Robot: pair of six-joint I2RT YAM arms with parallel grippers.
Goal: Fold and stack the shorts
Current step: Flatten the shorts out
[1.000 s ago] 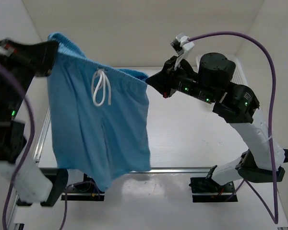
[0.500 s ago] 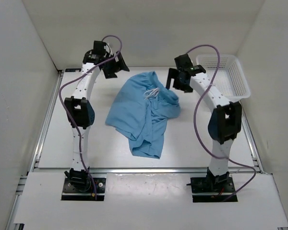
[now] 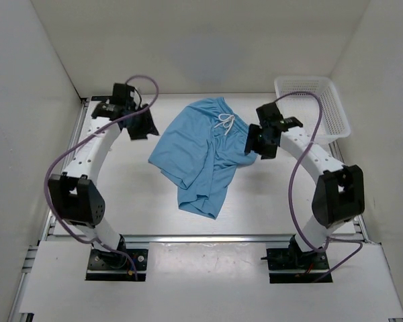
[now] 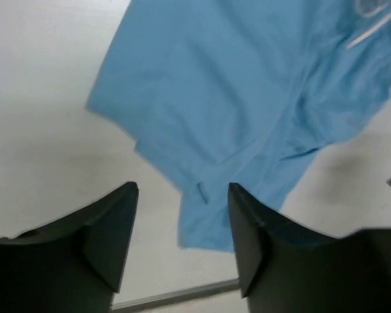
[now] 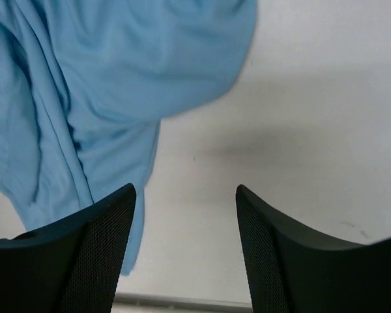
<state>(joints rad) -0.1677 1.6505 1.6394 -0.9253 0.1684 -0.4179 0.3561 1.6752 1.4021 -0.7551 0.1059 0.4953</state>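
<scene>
The light blue shorts [image 3: 201, 151] lie crumpled on the table, waistband and white drawstring [image 3: 224, 122] toward the back, legs trailing toward the near edge. My left gripper [image 3: 142, 126] hovers just left of the cloth, open and empty. In the left wrist view the shorts [image 4: 247, 104] spread above the open left gripper [image 4: 182, 192]. My right gripper [image 3: 254, 142] sits at the shorts' right edge, also open. In the right wrist view the shorts [image 5: 117, 78] fill the upper left, with bare table between the right gripper's [image 5: 186, 190] fingers.
A white mesh basket [image 3: 312, 104] stands at the back right corner. White walls close in the table on three sides. A metal rail [image 3: 208, 237] runs along the near edge.
Both grippers held the shorts stretched up high, then let go; the shorts dropped onto the table in a heap. Both arms have lowered and drawn slightly toward the near side.
</scene>
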